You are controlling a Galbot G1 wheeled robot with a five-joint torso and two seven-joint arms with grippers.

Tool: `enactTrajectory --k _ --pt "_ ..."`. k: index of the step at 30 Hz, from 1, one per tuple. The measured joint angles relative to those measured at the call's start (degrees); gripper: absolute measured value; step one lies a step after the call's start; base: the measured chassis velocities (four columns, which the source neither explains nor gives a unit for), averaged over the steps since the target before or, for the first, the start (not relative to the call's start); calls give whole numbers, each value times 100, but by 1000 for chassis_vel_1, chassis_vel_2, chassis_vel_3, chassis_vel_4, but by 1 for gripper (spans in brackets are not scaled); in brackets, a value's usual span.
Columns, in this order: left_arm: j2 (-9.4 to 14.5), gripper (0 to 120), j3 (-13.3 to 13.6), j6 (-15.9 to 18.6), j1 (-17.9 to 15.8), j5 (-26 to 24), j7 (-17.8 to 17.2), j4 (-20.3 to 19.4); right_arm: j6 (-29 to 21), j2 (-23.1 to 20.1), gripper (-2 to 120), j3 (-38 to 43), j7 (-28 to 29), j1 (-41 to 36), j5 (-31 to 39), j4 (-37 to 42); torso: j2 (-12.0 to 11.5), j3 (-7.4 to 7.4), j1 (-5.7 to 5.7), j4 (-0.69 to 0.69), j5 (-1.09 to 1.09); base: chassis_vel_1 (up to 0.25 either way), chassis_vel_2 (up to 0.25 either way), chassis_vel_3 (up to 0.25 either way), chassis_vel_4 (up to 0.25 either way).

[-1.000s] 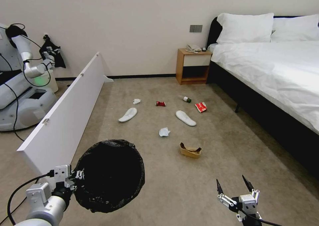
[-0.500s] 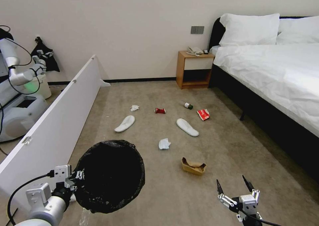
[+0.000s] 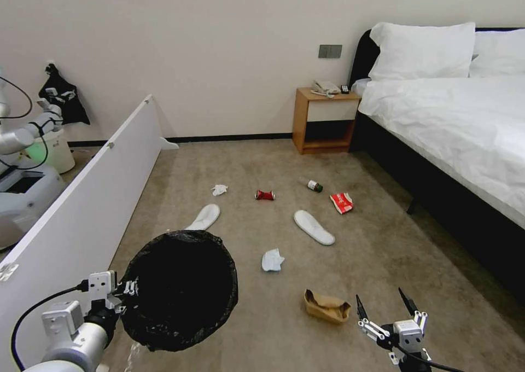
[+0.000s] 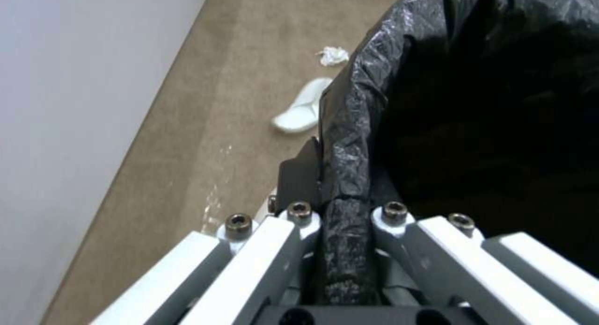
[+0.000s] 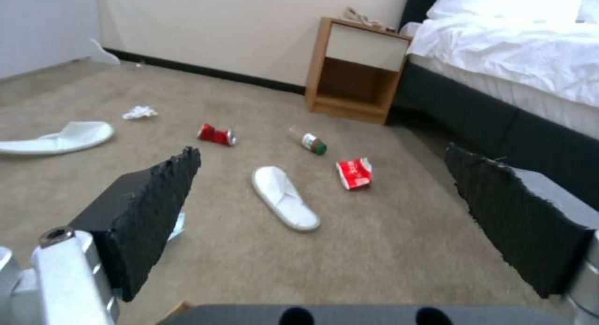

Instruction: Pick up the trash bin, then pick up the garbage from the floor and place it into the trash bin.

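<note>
My left gripper [image 3: 128,291] is shut on the rim of the trash bin [image 3: 180,290], a round bin lined with a black bag, held above the carpet at lower left. The left wrist view shows the fingers [image 4: 299,184] clamped on the bagged rim [image 4: 353,128]. My right gripper [image 3: 385,306] hangs open and empty at lower right, just right of the torn brown cardboard [image 3: 327,306]. The garbage lies ahead: two white slippers [image 3: 205,217] [image 3: 314,227], tissues [image 3: 272,260] [image 3: 219,189], a red can [image 3: 264,195], a bottle [image 3: 313,185] and a red packet [image 3: 342,202].
A long white board [image 3: 82,213] stands on edge along the left. A bed [image 3: 465,131] runs down the right, with a wooden nightstand [image 3: 325,120] by the wall. Another robot [image 3: 22,164] stands beyond the board. Open carpet lies around the litter.
The whole view has shifted: the litter, board and bed sit lower and nearer in the picture, so the camera moved forward. Both grippers keep their places and states.
</note>
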Motion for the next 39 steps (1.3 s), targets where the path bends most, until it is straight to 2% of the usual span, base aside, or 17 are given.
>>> enactTrajectory --k 9,17,22,26,28,29,31,35,39 --pt "-13 4 -7 1 13 2 -10 -4 69 -14 100 56 36 58 -161 -102 0 0 0 0 1 -107 125 100 -124" --pt "-36 4 -25 1 34 2 -14 -9 126 -39 100 80 48 87 -261 -214 0 0 0 1 0 0 0 0 0" --pt "-52 4 -48 2 88 3 -16 -27 -11 -132 100 112 55 94 -486 -280 0 0 0 0 0 0 0 0 0" --pt "-53 4 -124 1 219 20 -16 -37 -356 -450 100 121 -20 36 -629 -367 0 0 0 0 0 0 0 0 0" --pt "-53 4 -124 1 219 20 -16 -37 -356 -450 100 121 -20 36 -629 -367 0 0 0 0 0 0 0 0 0" --pt "-70 4 -185 -2 292 60 -22 -68 -567 -687 100 38 -228 5 -425 -368 0 0 0 1 0 0 0 0 0" --pt "-82 4 -202 -2 320 73 -33 -79 -623 -766 100 9 -300 9 -390 -382 0 -1 0 1 0 0 0 0 0" --pt "-145 4 -240 10 387 124 -71 -121 -1067 -1114 100 -157 -349 97 -738 -531 0 0 0 1 0 0 0 0 0" --pt "-182 4 -264 49 386 129 -111 -164 -1338 -1378 100 -313 -377 185 -755 -718 0 0 0 0 0 0 0 0 0"
